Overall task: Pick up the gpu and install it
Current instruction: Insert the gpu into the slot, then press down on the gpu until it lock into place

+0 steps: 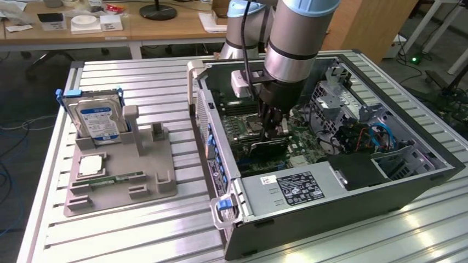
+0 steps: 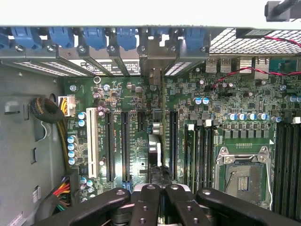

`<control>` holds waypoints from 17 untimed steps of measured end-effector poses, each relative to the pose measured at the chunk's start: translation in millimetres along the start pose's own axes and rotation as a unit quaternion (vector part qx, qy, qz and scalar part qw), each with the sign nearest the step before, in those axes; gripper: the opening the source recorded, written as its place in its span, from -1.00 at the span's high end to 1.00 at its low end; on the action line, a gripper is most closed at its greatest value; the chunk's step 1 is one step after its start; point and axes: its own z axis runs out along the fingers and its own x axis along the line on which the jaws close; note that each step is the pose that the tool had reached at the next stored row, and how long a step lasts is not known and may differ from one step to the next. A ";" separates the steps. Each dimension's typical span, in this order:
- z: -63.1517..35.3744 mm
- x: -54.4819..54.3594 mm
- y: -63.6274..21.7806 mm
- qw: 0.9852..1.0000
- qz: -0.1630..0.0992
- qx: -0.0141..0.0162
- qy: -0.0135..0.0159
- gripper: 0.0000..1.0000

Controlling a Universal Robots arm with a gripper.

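The gripper (image 1: 274,131) reaches down into the computer case (image 1: 409,181), and in the exterior view its fingertips are lost against the dark card and motherboard (image 1: 241,123), so where they meet the gpu (image 1: 264,147) cannot be made out there. In the wrist view the gpu (image 2: 155,141) stands edge-on, its faces hidden and its near end covered by the black fingers (image 2: 148,200), which the frame edge cuts off. The arm (image 1: 292,38) is cropped at the exterior view's top. The print on the power supply label (image 1: 296,188) is too small to read.
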 end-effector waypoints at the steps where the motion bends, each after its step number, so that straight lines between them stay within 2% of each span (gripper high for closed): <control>1: 0.0 0.0 0.0 1.000 0.000 0.000 0.000 0.79; 12: -0.1 0.0 0.5 1.000 0.000 0.000 0.000 0.79; 17: -0.2 0.3 8.6 1.000 0.000 0.001 0.000 0.79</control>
